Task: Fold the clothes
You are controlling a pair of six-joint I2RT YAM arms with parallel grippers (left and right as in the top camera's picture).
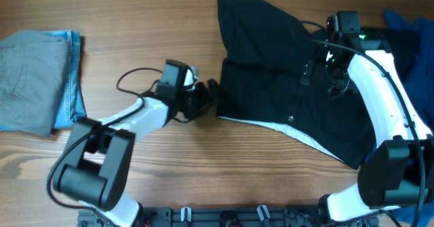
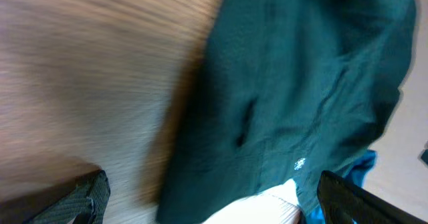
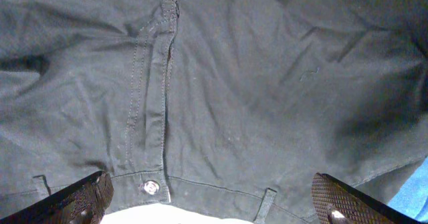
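The black garment [image 1: 271,71] lies spread on the wooden table at centre right, with a waistband, a metal button [image 3: 152,186] and a belt loop [image 3: 265,204]. Its white inner lining [image 1: 271,127] shows along the near edge. My left gripper [image 1: 211,95] is open at the garment's left edge. In the blurred left wrist view its fingers [image 2: 214,187] straddle the dark cloth [image 2: 294,83] without closing on it. My right gripper [image 1: 324,74] hovers over the garment's right part. Its fingers [image 3: 210,190] are wide open above the waistband [image 3: 234,103] and hold nothing.
A folded grey garment [image 1: 27,78] lies on a light blue one [image 1: 73,78] at the far left. A royal blue garment [image 1: 407,37] sits at the right edge, partly under the black one. Bare wood lies between the piles.
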